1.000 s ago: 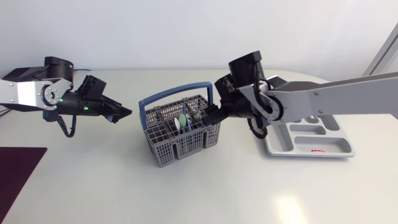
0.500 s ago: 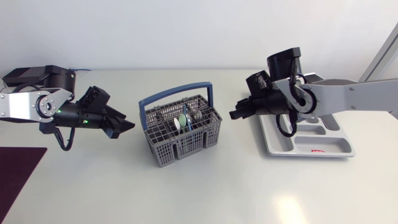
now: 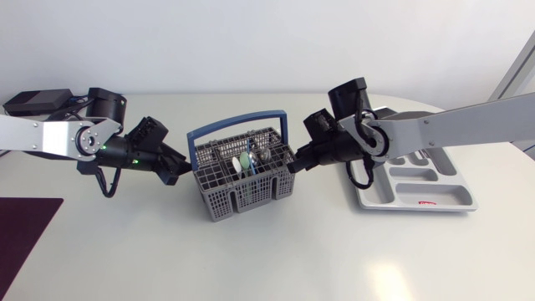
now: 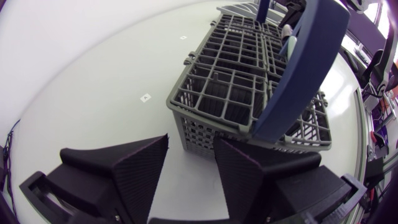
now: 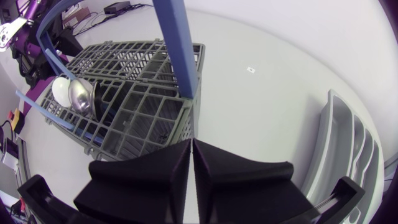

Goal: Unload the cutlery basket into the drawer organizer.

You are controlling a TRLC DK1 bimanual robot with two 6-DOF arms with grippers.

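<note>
Right gripper (image 3: 292, 165) clenched, empty, at right end of grey plastic blue-handled cutlery basket (image 3: 241, 197) | left gripper (image 3: 177, 171) released at left end | basket lengthwise between them

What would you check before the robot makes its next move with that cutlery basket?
1. The left gripper is open at one end of the cutlery basket: ok.
2. The right gripper is shut at the other end; pinching the wall: cannot tell.
3. The basket stands upright on the table: ok.
4. The metal spoon is out of the basket: not ok.
5. The drawer organizer has visible compartments free: ok.
</note>
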